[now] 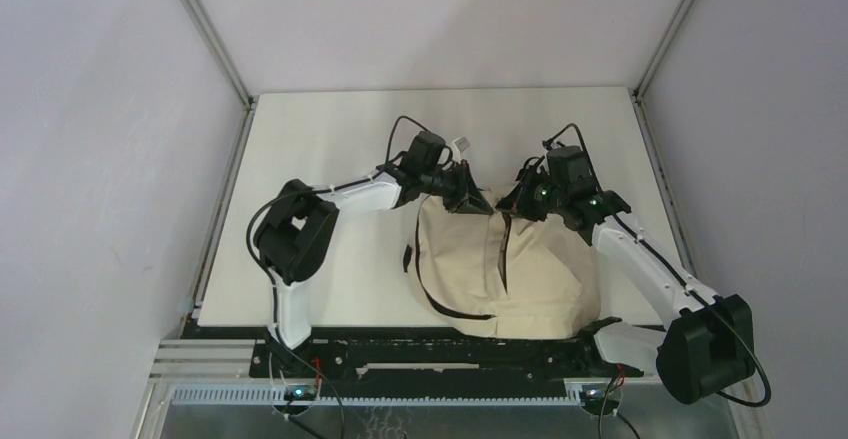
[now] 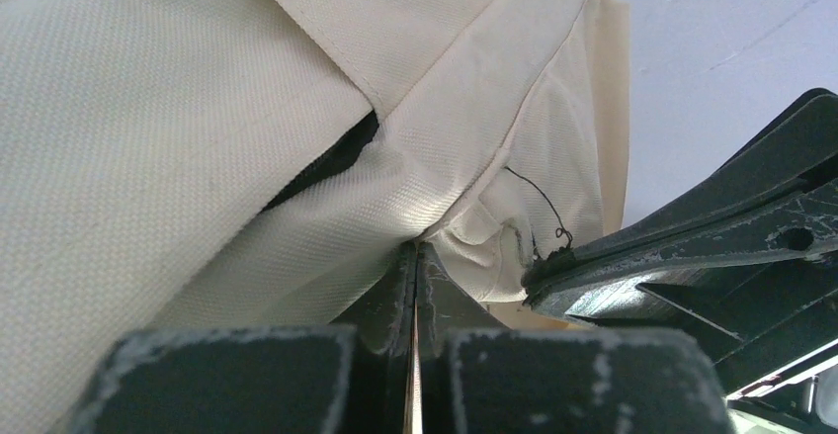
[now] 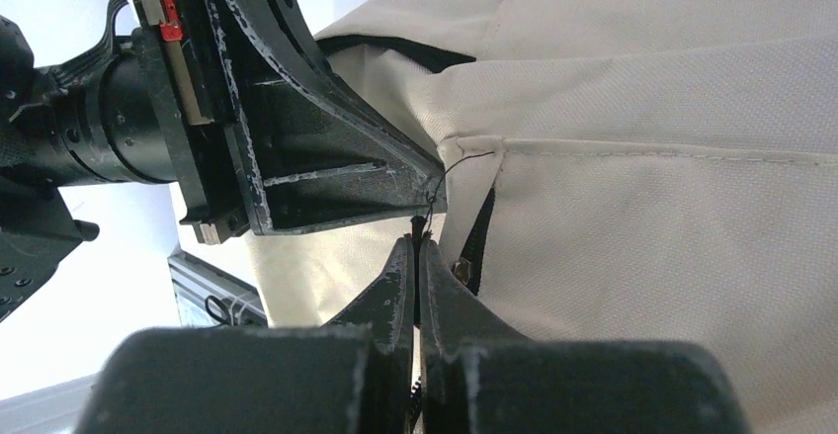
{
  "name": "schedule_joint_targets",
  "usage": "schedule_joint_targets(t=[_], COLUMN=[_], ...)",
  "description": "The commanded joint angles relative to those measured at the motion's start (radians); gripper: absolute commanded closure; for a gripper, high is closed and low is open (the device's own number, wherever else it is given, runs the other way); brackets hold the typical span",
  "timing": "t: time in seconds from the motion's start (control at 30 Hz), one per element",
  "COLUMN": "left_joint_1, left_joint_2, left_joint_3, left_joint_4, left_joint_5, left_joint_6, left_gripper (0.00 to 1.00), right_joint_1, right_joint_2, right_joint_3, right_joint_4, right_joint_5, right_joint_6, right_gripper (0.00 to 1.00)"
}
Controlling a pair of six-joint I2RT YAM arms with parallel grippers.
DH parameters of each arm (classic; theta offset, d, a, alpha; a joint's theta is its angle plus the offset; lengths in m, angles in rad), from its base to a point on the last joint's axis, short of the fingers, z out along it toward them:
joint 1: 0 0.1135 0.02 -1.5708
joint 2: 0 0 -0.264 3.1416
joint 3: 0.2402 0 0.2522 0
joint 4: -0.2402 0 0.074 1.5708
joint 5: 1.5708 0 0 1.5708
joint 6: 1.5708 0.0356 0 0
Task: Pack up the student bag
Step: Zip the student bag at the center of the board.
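Both shut: I see left jaws and right jaws pinching the far edge of the cream soft canvas backpack (image 1: 500, 269), lying lengthwise toward the arm bases (image 1: 288, 331).

The student bag (image 1: 520, 279) is matt cream canvas with a coarse, plainly visible weave and neat stitched seams (its straps (image 1: 409, 257) and zipper tape (image 3: 480, 234) are a duller black fabric, and a loose black thread (image 2: 542, 202) curls off it right of centre in the left wrist view). The left claw (image 2: 415, 256) and the right claw (image 3: 420, 246) look like hard matt black plastic, their edges scuffed pale and chalky. The tabletop (image 1: 330, 159) is a smooth, matt off-white board, with a ribbed bare-metal rail (image 1: 440, 396) along the bottom of the top view.
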Motion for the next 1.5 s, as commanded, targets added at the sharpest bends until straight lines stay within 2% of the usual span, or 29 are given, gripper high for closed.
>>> schedule_joint_targets(t=[0.0,0.13,0.2,0.37,0.43,0.5,0.63,0.73,0.8,0.83,0.93,1.3,1.47], left_joint_1=[0.003,0.015,0.023,0.034,0.034,0.036,0.036,0.036,0.036,0.032,0.008,-0.041,-0.052], left_joint_2=[-0.019,-0.096,-0.13,-0.158,-0.147,-0.111,-0.031,-0.038,-0.046,-0.061,-0.089,-0.013,0.048], left_joint_3=[0.006,-0.013,0.0,0.074,0.117,0.22,0.404,0.41,0.403,0.383,0.333,0.367,0.435], left_joint_4=[0.068,0.048,-0.008,-0.126,-0.154,-0.229,-0.502,-0.518,-0.516,-0.505,-0.47,-0.541,-0.542], left_joint_5=[-0.042,-0.076,-0.103,-0.128,-0.108,-0.061,-0.045,-0.072,-0.027,0.002,-0.025,0.071,0.071], left_joint_6=[-0.014,0.023,0.057,0.172,0.238,0.377,0.75,0.932,1.047,1.111,1.268,1.527,1.52], left_gripper=[1.0,1.0,0.95,0.52,0.4,0.32,0.3,0.3,0.29,0.29,0.29,0.3,0.3], right_joint_1=[0.0,-0.008,-0.012,-0.024,-0.029,-0.034,-0.039,-0.043,-0.044,-0.044,-0.046,-0.053,-0.059], right_joint_2=[-0.056,-0.062,-0.06,-0.059,-0.06,-0.06,-0.059,-0.059,-0.06,-0.06,-0.059,-0.05,-0.047], right_joint_3=[-0.018,-0.021,-0.021,-0.02,-0.02,-0.021,-0.02,-0.02,-0.02,-0.02,-0.02,-0.02,-0.02], right_joint_4=[-0.048,-0.05,-0.048,-0.046,-0.045,-0.046,-0.045,-0.045,-0.042,-0.039,-0.036,-0.03,-0.028], right_joint_5=[-0.031,-0.028,-0.029,-0.039,-0.042,-0.048,-0.06,-0.067,-0.072,-0.074,-0.081,-0.102,-0.111], right_joint_6=[-0.026,-0.034,-0.038,-0.049,-0.052,-0.057,-0.068,-0.068,-0.065,-0.063,-0.062,-0.061,-0.061], right_gripper=[1.0,1.0,1.0,1.0,1.0,1.0,1.0,1.0,1.0,1.0,1.0,1.0,1.0])
